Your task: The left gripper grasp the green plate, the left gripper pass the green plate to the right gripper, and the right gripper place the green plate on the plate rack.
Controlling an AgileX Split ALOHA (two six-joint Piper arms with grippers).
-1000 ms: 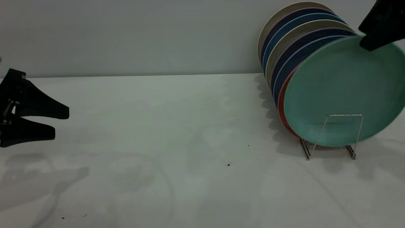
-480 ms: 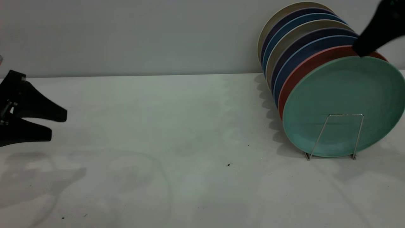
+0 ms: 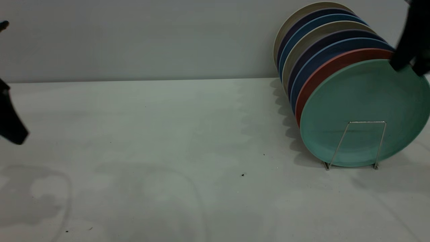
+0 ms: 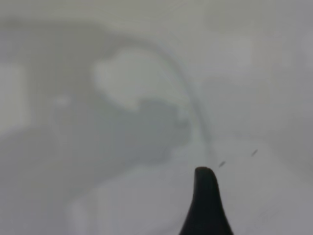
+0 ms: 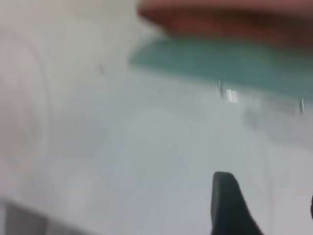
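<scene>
On a pale desk [image 3: 168, 134], the green plate [image 3: 362, 111] stands frontmost in the wire plate rack [image 3: 362, 144], just below the right gripper [image 3: 411, 67], fingers apparently parted off its rim; brushing it could topple it.

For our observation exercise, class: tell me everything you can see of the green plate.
The green plate is round, teal-green and matte, plastic by its look, with a low raised rim. It stands on edge at the front of the row in the rack, leaning back against a red plate, its face toward the exterior camera. A wire loop of the rack crosses its lower part. The right tool overlaps its upper edge in that view; contact cannot be judged.
</scene>
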